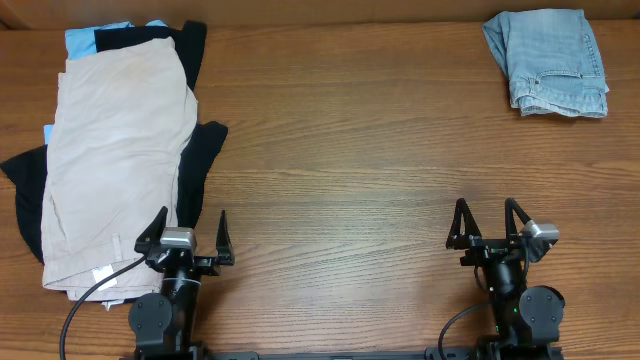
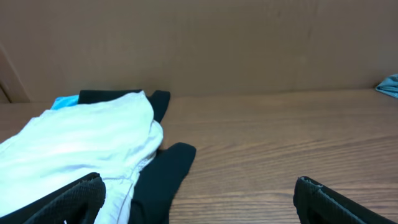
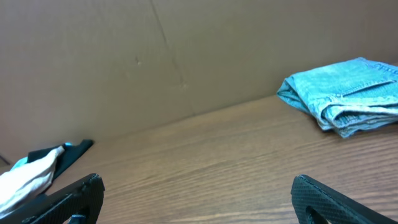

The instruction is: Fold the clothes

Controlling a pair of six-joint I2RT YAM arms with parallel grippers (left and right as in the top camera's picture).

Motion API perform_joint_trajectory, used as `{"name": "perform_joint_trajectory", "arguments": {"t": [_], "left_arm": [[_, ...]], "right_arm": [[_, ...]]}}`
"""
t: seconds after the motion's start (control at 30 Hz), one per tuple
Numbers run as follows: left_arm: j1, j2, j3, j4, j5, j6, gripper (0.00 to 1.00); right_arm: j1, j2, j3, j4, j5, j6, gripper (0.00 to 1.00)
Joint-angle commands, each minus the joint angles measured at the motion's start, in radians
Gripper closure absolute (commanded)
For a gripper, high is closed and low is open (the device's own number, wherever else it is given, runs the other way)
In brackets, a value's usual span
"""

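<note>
Light beige shorts point(image 1: 115, 150) lie spread on top of a pile at the table's left, over a black garment point(image 1: 200, 150) and a light blue one point(image 1: 85, 38). A small white label point(image 1: 101, 274) shows at their near end. Folded faded denim point(image 1: 548, 62) sits at the far right corner. My left gripper point(image 1: 190, 232) stands open at the pile's near right edge, its left fingertip point(image 2: 74, 199) over the beige cloth point(image 2: 87, 140), nothing between the jaws. My right gripper point(image 1: 489, 222) stands open over bare wood, far from the denim point(image 3: 348, 93).
The wooden table point(image 1: 350, 150) stretches bare between the pile and the denim. A brown cardboard wall point(image 3: 155, 56) backs the table's far edge. Both arm bases stand at the near edge.
</note>
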Motion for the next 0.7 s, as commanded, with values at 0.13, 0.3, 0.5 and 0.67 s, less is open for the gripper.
{"name": "perform_joint_trajectory", "arguments": {"t": [0.13, 0.3, 0.5, 0.67], "left_arm": [[0.010, 0.024, 0.173, -0.112, 0.034, 0.020, 0.00], [0.010, 0.146, 0.325, -0.160, 0.035, 0.023, 0.00], [0.010, 0.389, 0.554, -0.257, 0.087, 0.058, 0.00], [0.010, 0.653, 0.805, -0.435, 0.113, 0.080, 0.00]], "right_arm": [[0.008, 0.026, 0.225, -0.110, -0.013, -0.074, 0.00], [0.008, 0.133, 0.392, -0.191, -0.013, -0.087, 0.00], [0.008, 0.346, 0.619, -0.314, -0.014, -0.104, 0.00], [0.008, 0.576, 0.842, -0.492, -0.029, -0.110, 0.00]]}}
